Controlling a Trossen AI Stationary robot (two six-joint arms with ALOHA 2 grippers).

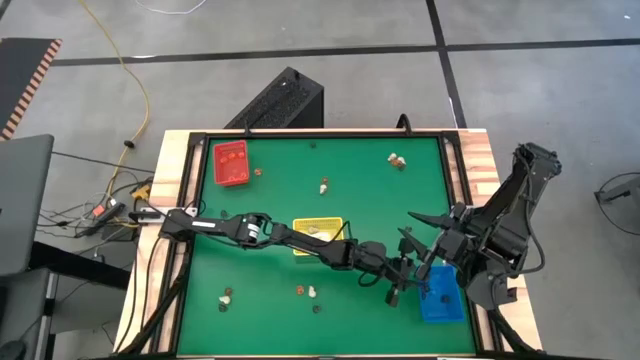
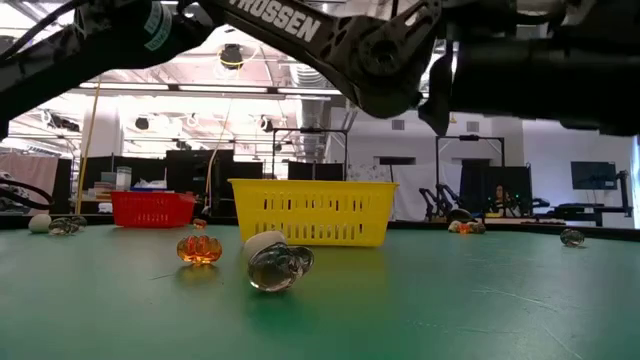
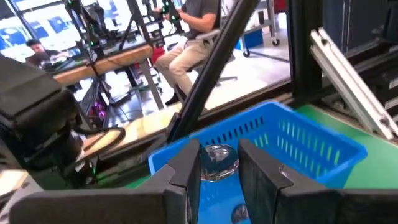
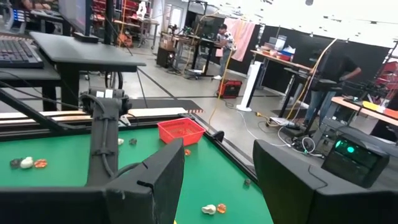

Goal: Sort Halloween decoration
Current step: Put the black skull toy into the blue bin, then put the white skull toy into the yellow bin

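My left arm reaches across the table from the left. Its gripper (image 1: 400, 283) (image 3: 219, 177) stands at the left side of the blue tray (image 1: 441, 298) (image 3: 292, 134), shut on a clear glassy trinket (image 3: 217, 163). My right gripper (image 1: 410, 225) (image 4: 217, 180) hangs open above the table's right part, pointing toward the left edge, with nothing between its fingers. Loose trinkets lie on the green mat: an orange round one (image 2: 198, 248), and a clear one with a cream one behind it (image 2: 278, 265). My left gripper pinches the clear trinket by its two sides (image 3: 204, 167) between its two fingers. The fingers lie about level and come from the table's left. The trinket is lifted clear, close to the blue tray's rim (image 3: 186, 146).
A red tray (image 1: 231, 163) stands at the far left and a yellow tray (image 1: 320, 235) mid-table under my left arm. More trinkets lie at the far right (image 1: 397, 159), the middle (image 1: 324, 186) and the near side (image 1: 227, 297) (image 1: 310, 292). A person sits beyond the table (image 3: 193, 37).
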